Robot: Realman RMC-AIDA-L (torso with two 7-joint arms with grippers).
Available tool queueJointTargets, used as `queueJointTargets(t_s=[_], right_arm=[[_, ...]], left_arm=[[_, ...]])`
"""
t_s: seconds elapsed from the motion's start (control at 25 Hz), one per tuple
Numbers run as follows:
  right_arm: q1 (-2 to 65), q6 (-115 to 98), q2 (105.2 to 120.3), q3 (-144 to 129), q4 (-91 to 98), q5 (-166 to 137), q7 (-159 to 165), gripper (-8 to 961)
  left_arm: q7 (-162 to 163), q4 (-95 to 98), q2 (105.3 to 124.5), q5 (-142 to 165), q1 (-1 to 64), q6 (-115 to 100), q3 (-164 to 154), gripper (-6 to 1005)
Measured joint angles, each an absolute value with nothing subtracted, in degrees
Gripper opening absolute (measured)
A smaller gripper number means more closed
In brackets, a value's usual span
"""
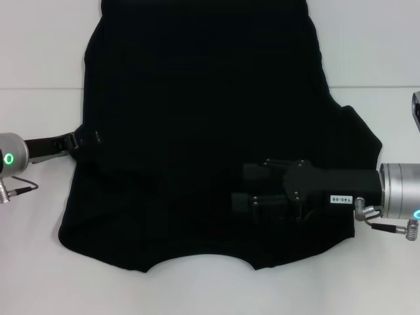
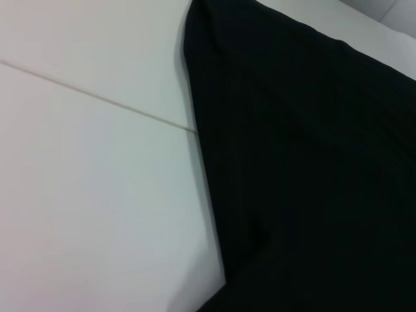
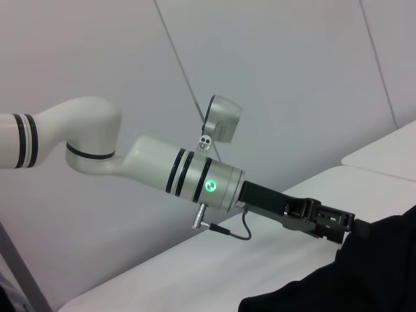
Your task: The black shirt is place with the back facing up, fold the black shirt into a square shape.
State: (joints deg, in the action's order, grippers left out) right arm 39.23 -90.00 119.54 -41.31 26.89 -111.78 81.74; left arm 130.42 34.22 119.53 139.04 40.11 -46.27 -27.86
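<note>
The black shirt [image 1: 203, 131] lies spread flat on the white table [image 1: 39, 262], its curved neckline at the near edge and its body running toward the far side; no lettering shows on the upward face. One sleeve bulges out on the robot's right side [image 1: 357, 141]. In the head view, the left end effector [image 1: 84, 140] reaches in from the left and meets the shirt's left edge about midway along the garment; its fingers are spread, not pinching the fabric, though black parts merge with black cloth. The right end effector [image 1: 246, 190] extends from the right over the near part of the shirt, its dark body lying above the fabric; its fingers appear as two parallel dark bars, and they are open too. The left wrist view shows the shirt's straight edge [image 2: 208, 169] against the table surface [image 2: 91, 182], crossed by a thin seam line. The right wrist view shows the left arm [image 3: 162, 166] with a green indicator light, its end effector [image 3: 341, 227] meeting the shirt's fabric [image 3: 364, 273].
</note>
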Motion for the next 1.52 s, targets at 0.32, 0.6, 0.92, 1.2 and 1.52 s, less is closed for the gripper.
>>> queueJointTargets(t_s=[0.32,0.6,0.92,1.2,1.52], right_arm=[[39.2,-90.0,119.51,-41.3,27.0,-111.7,81.7,880],[39.2,-90.0,119.42,-41.3,27.0,-111.7,81.7,879],[39.2,-90.0,119.34,-41.3,27.0,-111.7,81.7,879],[39.2,-90.0,119.25,-41.3,27.0,-111.7,81.7,879],[39.1,-90.0,119.15,-41.1,27.1,-111.7,81.7,879]], left_arm=[[130.5,32.4,119.53,139.0,40.4,-44.0,-27.9,949],[130.5,32.3,119.63,139.0,40.5,-43.9,-27.9,935],[130.2,32.3,119.79,138.4,40.9,-44.9,-29.4,896],[127.7,32.5,119.80,138.4,41.0,-43.7,-29.5,861],[126.8,32.7,119.82,138.3,41.1,-43.3,-29.5,582]])
